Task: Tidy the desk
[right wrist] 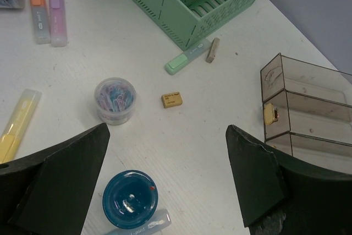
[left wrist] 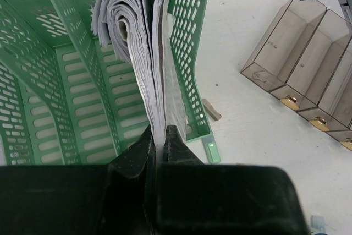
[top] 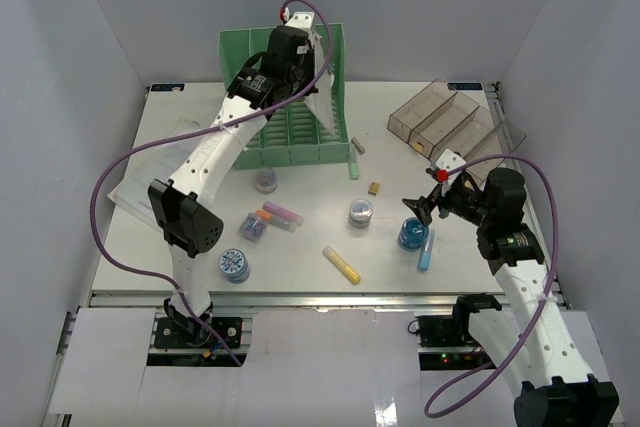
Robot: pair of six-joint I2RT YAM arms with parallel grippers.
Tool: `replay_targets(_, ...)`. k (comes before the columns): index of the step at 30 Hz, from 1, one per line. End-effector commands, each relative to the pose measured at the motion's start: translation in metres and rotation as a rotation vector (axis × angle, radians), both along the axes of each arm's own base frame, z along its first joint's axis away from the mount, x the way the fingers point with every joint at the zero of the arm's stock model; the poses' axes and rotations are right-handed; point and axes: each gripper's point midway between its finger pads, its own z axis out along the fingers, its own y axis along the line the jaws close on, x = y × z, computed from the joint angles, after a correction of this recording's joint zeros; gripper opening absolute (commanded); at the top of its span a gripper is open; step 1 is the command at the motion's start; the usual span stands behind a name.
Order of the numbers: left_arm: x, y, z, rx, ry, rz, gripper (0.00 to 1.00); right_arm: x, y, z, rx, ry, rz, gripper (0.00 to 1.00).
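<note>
The white desk (top: 300,265) holds scattered stationery. My left gripper (top: 320,67) is shut on a stack of white papers (top: 326,99) and holds them upright in the right-hand slot of the green file rack (top: 285,139). In the left wrist view the fingers (left wrist: 158,133) pinch the papers (left wrist: 142,53) inside the rack (left wrist: 55,97). My right gripper (top: 420,203) is open and empty, hovering above the desk (right wrist: 181,152) beside a blue jar (right wrist: 130,199); its own view shows the jaws wide apart (right wrist: 166,130).
A clear brown tray (top: 445,119) stands back right. A paper-clip jar (top: 360,212), eraser (top: 374,188), green highlighter (top: 354,162), yellow highlighter (top: 341,264), light blue highlighter (top: 427,249), orange and purple highlighters (top: 280,215) and more jars (top: 233,264) lie around. Loose papers (top: 150,172) lie left.
</note>
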Motion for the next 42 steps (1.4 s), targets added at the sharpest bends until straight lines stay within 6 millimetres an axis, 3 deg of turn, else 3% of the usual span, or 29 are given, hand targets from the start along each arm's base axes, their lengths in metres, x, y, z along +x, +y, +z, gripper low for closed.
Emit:
replay_targets(1, 0.013, 0.0, 0.052, -0.05, -0.16, 0.014, 0.0, 0.0, 0.002, 0.005, 0.025, -0.023, 0.017, 0.93)
replay_targets(7, 0.025, -0.008, 0.05, -0.064, -0.182, 0.005, 0.0, 0.0, 0.002, 0.003, 0.026, -0.015, 0.017, 0.93)
replay_targets(16, 0.03, -0.014, 0.016, -0.03, -0.123, -0.015, 0.0, 0.0, 0.001, 0.002, 0.027, -0.012, 0.014, 0.93)
replay_targets(19, 0.029, -0.017, 0.003, -0.018, -0.096, -0.031, 0.11, 0.0, 0.0, 0.001, 0.027, -0.011, 0.012, 0.93)
replay_targets(23, 0.028, -0.021, -0.01, -0.01, -0.061, -0.053, 0.36, 0.0, -0.001, 0.0, 0.028, -0.009, 0.01, 0.93)
replay_targets(28, 0.028, -0.025, -0.014, -0.017, -0.047, -0.063, 0.57, 0.001, -0.002, -0.002, 0.026, -0.003, 0.005, 0.93)
replay_targets(32, 0.027, -0.025, -0.003, -0.036, -0.062, -0.056, 0.69, 0.002, -0.003, -0.003, 0.026, -0.003, 0.002, 0.93)
replay_targets(39, 0.01, -0.001, 0.07, -0.085, -0.204, -0.004, 0.85, 0.001, -0.004, -0.003, 0.029, -0.001, 0.003, 0.93)
replay_targets(42, -0.012, 0.017, 0.098, -0.094, -0.268, -0.005, 0.9, 0.001, -0.004, -0.004, 0.031, 0.002, 0.004, 0.93)
